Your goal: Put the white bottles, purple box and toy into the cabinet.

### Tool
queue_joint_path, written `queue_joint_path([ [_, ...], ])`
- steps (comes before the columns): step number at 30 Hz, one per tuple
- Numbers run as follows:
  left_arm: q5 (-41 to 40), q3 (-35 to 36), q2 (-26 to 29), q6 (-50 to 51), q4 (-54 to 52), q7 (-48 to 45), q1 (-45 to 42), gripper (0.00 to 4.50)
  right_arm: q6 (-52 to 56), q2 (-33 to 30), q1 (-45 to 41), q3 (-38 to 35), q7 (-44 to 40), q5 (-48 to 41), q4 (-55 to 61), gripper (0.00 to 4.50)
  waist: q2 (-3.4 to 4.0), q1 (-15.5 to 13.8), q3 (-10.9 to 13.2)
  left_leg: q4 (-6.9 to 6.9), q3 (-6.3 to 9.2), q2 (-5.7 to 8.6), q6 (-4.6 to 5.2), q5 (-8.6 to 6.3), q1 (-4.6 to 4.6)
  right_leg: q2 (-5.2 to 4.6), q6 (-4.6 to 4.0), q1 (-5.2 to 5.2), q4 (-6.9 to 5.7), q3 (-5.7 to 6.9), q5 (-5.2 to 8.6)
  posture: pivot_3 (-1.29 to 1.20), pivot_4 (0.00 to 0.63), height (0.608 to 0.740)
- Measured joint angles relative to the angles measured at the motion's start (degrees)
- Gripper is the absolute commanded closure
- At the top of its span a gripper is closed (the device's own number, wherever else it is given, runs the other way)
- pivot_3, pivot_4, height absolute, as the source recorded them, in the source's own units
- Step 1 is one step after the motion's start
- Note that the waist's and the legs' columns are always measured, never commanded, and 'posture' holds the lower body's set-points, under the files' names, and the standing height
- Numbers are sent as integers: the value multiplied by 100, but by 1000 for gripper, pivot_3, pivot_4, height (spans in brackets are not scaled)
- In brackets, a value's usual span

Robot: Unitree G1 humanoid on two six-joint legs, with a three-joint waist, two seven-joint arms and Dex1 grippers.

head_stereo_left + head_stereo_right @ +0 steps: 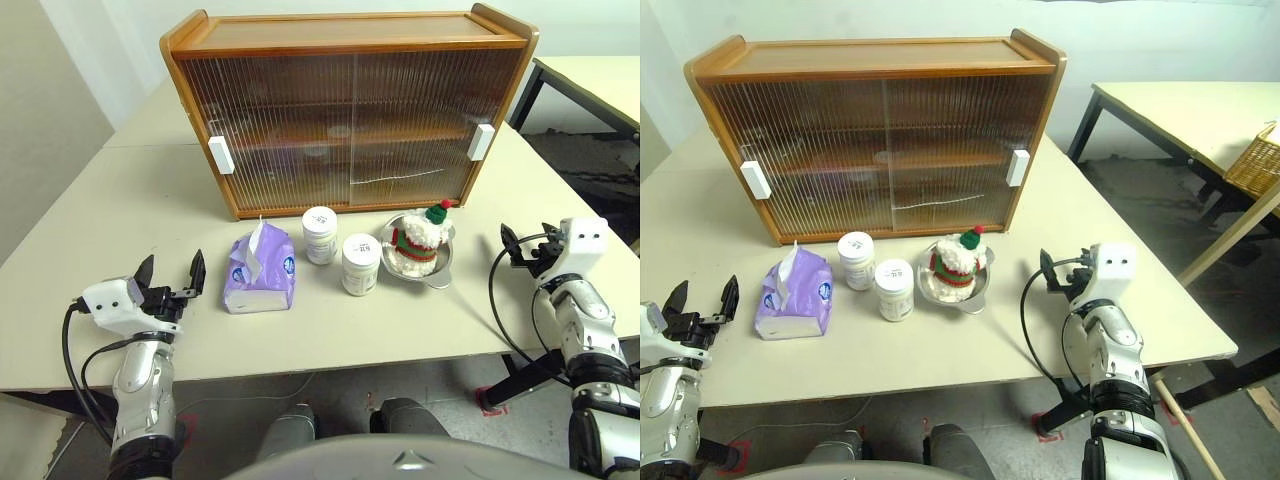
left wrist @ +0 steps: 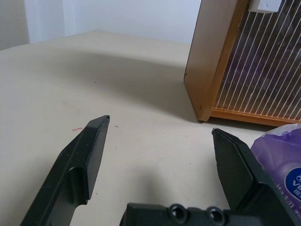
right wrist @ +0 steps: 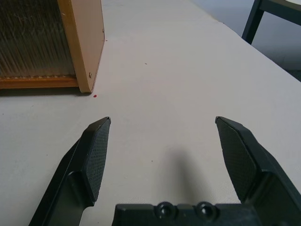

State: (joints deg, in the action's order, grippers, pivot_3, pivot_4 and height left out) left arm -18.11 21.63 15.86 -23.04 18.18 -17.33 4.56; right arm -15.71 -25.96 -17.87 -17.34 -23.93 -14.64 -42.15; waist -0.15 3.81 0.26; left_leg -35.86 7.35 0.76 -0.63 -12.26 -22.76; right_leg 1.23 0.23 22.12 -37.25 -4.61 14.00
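The ribbed-door wooden cabinet (image 1: 350,110) stood closed, well ahead of both spread, empty grippers. Just right of the left gripper (image 1: 170,272) lay the soft purple box (image 1: 259,272), logo unreadable. Squat labelled white bottles (image 1: 320,234) and the fluffy toy (image 1: 418,240) in a steel bowl (image 1: 446,262) sat left of the right gripper (image 1: 519,245).

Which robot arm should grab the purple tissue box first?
The left. Its open left gripper sits right beside the purple box, while the right gripper is far across the table, past the toy.
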Motion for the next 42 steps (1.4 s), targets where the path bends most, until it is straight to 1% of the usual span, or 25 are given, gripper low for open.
queue_joint_path([
  [3, 0, 2, -10, 0, -6, 21, 2, 0, -3, -22, -65, 0, -1, 3, -14, 62, 4, 4, 3, 0, -3, 1, 0, 0, -1, 0, 0, 2, 0, -5, 0, -116, 0, 740],
  [6, 0, 3, -17, 1, -21, 49, -22, 0, -2, -215, -357, -14, -16, -13, 28, 62, 12, 11, 4, 0, -16, 1, 1, 1, 1, 1, 6, 2, 0, -20, -4, -125, 0, 740],
  [12, -16, 98, 144, 17, -11, 58, -209, 0, 342, -590, -1023, -247, -618, -506, 391, 62, 10, 34, 3, 0, -37, 0, 9, 4, 2, 17, 12, -1, 0, -58, -9, -135, 0, 740],
  [16, -82, 214, 277, 108, -12, 52, -312, 0, 1088, -620, -1074, -265, -1236, -1025, 995, 62, 7, 57, 3, -2, -45, 1, 35, 19, 5, 22, 12, 9, 1, -67, -8, -122, 0, 740],
  [18, -180, 314, 471, 173, -26, 49, -401, 0, 1542, -620, -1081, -246, -1504, -1279, 1461, 62, 7, 55, 3, -2, -48, 1, 37, 20, 5, 32, 12, 11, 1, -73, -8, -109, 2, 740],
  [23, -436, 658, 982, 484, -46, 0, -665, 0, 2638, -695, -1257, -193, -2028, -1922, 2544, 62, 4, 40, 2, -16, -54, -3, 35, 19, 10, 91, 5, 8, 2, -91, -12, -97, 0, 740],
  [28, -642, 731, 1139, 939, -215, -9, -987, 0, 3663, -833, -1414, -87, -2482, -2474, 3333, 62, 0, 15, 1, -16, -53, -3, 35, 19, 19, 97, 1, 6, 1, -94, -14, -92, 0, 740],
  [33, -710, 693, 1165, 1438, -377, 7, -1230, 0, 4436, -929, -1385, 184, -2885, -2830, 4020, 62, -2, -1, 1, -21, -57, 2, 35, 19, 26, 104, 0, 0, 2, -96, -13, -93, 0, 740],
  [36, -712, 611, 1082, 1696, -500, 69, -1379, 0, 4750, -970, -1194, 275, -2991, -2989, 4412, 62, -11, -23, 3, -28, -57, 6, 37, 20, 26, 108, 0, -3, 2, -94, -13, -90, 0, 740],
  [37, -712, 528, 986, 1841, -616, 123, -1518, 0, 4857, -931, -1080, 345, -3055, -3077, 4653, 62, -13, -50, 4, -35, -60, 13, 37, 20, 26, 116, 0, -7, 2, -89, -13, -91, 0, 740],
  [38, -707, 397, 933, 1942, -732, 152, -1637, 0, 4938, -857, -1023, 468, -3105, -3164, 4837, 176, -14, -61, 4, -48, -65, 29, 38, 19, 26, 124, -1, -11, 2, -89, -13, -90, 0, 740],
  [39, -700, 287, 870, 2021, -823, 165, -1766, 0, 5033, -786, -977, 547, -3153, -3265, 4973, 93, -16, -64, 5, -56, -63, 41, 38, 18, 29, 129, -1, -18, 1, -89, -14, -90, 0, 740],
  [42, -655, 140, 774, 2134, -912, 167, -1986, 0, 5115, -648, -877, 596, -3206, -3407, 5204, 93, -20, -59, 6, -64, -54, 48, 38, 16, 41, 129, -1, -34, 2, -97, -14, -89, 0, 740],
])
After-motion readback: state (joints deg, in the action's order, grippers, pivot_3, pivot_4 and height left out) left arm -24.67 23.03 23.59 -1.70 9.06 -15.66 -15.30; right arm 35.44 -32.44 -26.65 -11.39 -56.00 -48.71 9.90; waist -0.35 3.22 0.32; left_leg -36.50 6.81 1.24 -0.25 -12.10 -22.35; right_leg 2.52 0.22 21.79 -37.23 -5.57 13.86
